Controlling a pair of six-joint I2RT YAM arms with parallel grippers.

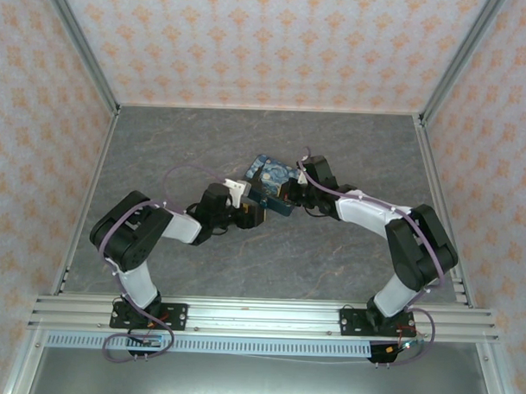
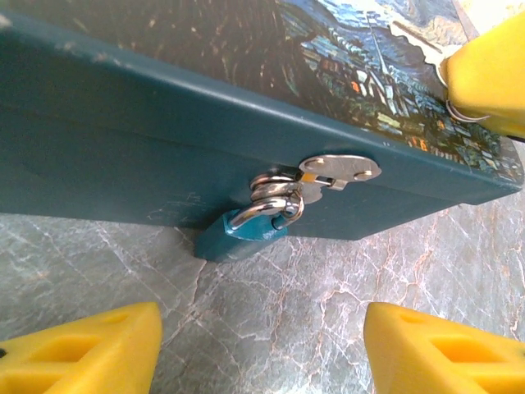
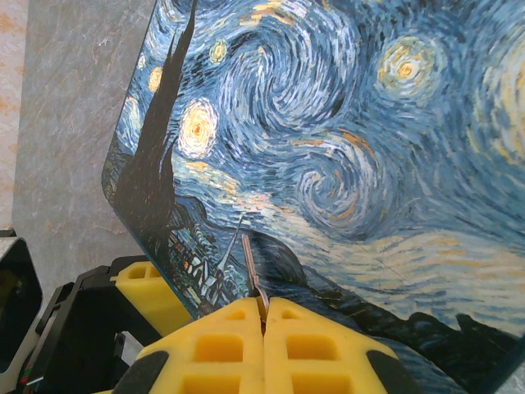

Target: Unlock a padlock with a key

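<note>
The small teal padlock [image 2: 244, 235] hangs by its thin shackle from the metal hasp [image 2: 340, 168] on the tin's front wall, its body resting on the marble floor. My left gripper [image 2: 262, 353] is open just in front of the padlock, a yellow finger at each side and bare floor between them. Over the swirl-printed tin lid [image 3: 344, 148], my right gripper [image 3: 264, 316] is shut on the key [image 3: 250, 267], whose blade sticks out towards the lid's edge. In the top view the left gripper [image 1: 245, 210] and right gripper [image 1: 291, 191] meet at the tin [image 1: 271, 176].
The tin lies mid-floor on grey marble [image 1: 330, 260]. Patterned walls [image 1: 40, 155] close in the left, right and back. An aluminium rail [image 1: 259, 316] with both arm bases runs along the near edge.
</note>
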